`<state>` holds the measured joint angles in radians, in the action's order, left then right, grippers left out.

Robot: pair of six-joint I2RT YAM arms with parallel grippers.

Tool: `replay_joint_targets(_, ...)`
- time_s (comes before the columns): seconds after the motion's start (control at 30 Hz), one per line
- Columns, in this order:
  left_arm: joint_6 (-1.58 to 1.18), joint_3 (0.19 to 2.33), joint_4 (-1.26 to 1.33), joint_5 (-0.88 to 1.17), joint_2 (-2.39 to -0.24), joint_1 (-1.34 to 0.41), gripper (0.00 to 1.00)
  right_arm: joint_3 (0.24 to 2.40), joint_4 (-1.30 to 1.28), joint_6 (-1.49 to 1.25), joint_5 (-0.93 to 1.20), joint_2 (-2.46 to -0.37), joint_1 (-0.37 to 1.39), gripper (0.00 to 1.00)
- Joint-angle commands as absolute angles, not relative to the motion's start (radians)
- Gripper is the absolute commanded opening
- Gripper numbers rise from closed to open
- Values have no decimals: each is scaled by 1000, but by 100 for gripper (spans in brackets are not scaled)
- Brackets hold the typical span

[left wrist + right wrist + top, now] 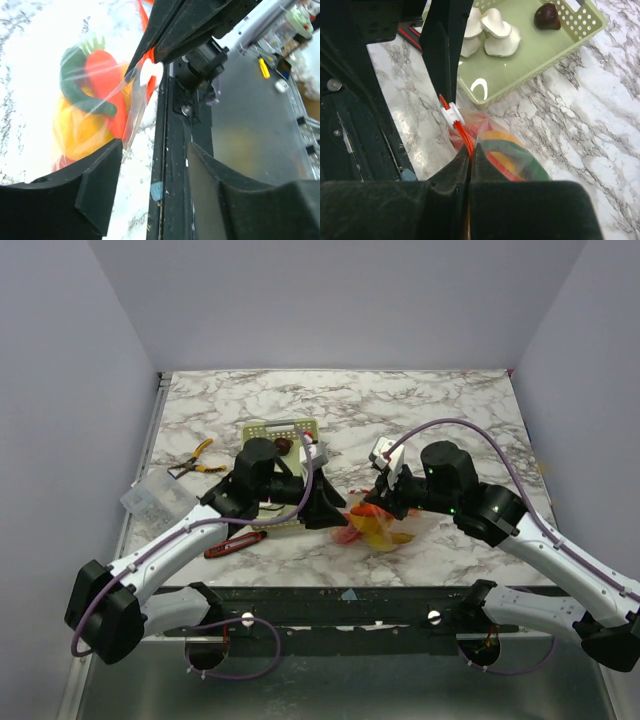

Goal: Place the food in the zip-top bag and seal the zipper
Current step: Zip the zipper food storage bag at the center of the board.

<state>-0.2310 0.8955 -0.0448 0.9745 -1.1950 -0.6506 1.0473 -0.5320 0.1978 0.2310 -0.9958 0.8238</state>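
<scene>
A dark metal rail (340,605) runs along the near edge of the desk (450,410), a white marble-patterned top with grey veins, and both arm bases are bolted to it. Just beyond the rail, near the desk's middle, lies the zip-top bag (410,530), with the food (375,528) inside it: yellow, red and green pieces pressed against the clear plastic.

The right gripper (470,160) has its fingers closed on the zipper (465,135), pinching the orange-red strip just behind its white slider (452,114). The left gripper (152,147) sits just left of the bag, at the slider end. Its fingers stand apart with nothing between them.

Left of the bag, a red-and-black utility knife (235,544) lies near the desk's front edge. Further left is a clear container (155,498) of small pale parts, and behind it are yellow-handled pliers (195,457).

Left of the bag, reaching further back, stands a pale green mesh basket (585,27) holding white toy mushrooms (497,35) and a dark brown piece (547,16).

Plain lavender-grey walls (330,300) close the desk in at the back and on both sides.
</scene>
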Motion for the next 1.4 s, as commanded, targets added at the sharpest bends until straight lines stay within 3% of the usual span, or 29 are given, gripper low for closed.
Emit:
replay_joint_targets(0.0, -383, 686, 490, 797, -1100, -659, 59, 1043, -471, 159, 285, -974, 828, 0)
replay_joint_targets(0.23, -379, 643, 644, 680, -1114, -695, 64, 1055, -473, 152, 304, -964, 828, 0)
replay_joint_targets(0.4, -390, 667, 692, 702, -1155, -703, 57, 1061, -480, 142, 314, -964, 828, 0)
replay_joint_targets(0.47, -392, 689, 683, 742, -1177, -704, 49, 1062, -478, 135, 321, -964, 828, 0)
replay_joint_targets(0.6, -390, 706, 663, 804, -1201, -704, 18, 1069, -473, 120, 334, -961, 828, 0)
replay_joint_targets(0.7, -379, 703, 649, 820, -1199, -704, 0, 1069, -471, 114, 328, -960, 828, 1)
replay_joint_targets(0.9, -358, 717, 612, 844, -1191, -702, 0, 1088, -470, 97, 291, -970, 828, 28)
replay_joint_targets(1.03, -348, 721, 595, 851, -1186, -702, 0, 1118, -448, 86, 317, -985, 828, 40)
replay_joint_targets(1.27, -360, 716, 597, 851, -1177, -702, 0, 1169, -453, 93, 361, -1062, 828, 42)
replay_joint_targets(1.37, -362, 715, 597, 857, -1178, -702, 0, 1172, -446, 90, 362, -1076, 828, 32)
